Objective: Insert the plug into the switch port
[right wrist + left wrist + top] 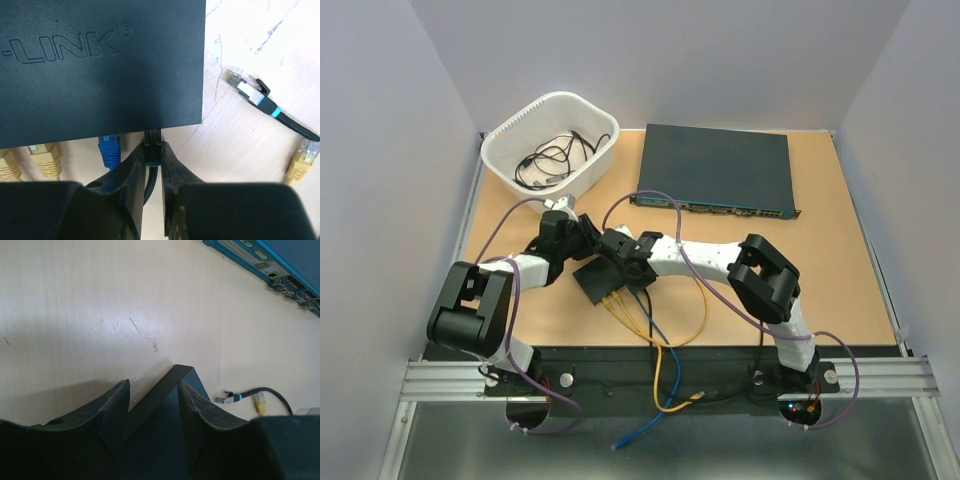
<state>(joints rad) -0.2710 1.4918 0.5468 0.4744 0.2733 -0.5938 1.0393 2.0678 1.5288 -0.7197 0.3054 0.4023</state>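
The small flat black box [596, 285] lies mid-table; its top covers the upper left of the right wrist view [100, 65]. My right gripper [152, 146] is shut on a black plug with a teal band [153, 152]. The plug's front end sits at the switch port [153, 133] in the box's near edge, right of a blue plug [109, 149]; how deep it sits is hidden. My left gripper [154, 385] straddles a corner of the box [176, 374], its fingers part open. In the top view both grippers meet at the box, left [582, 243] and right [623, 262].
Two yellow plugs [44, 159] sit in ports left of the blue one. A loose black cable end [247, 89] and a loose yellow plug [303, 157] lie to the right. The large dark unit [715, 168] and a white basket [550, 140] of cables stand at the back.
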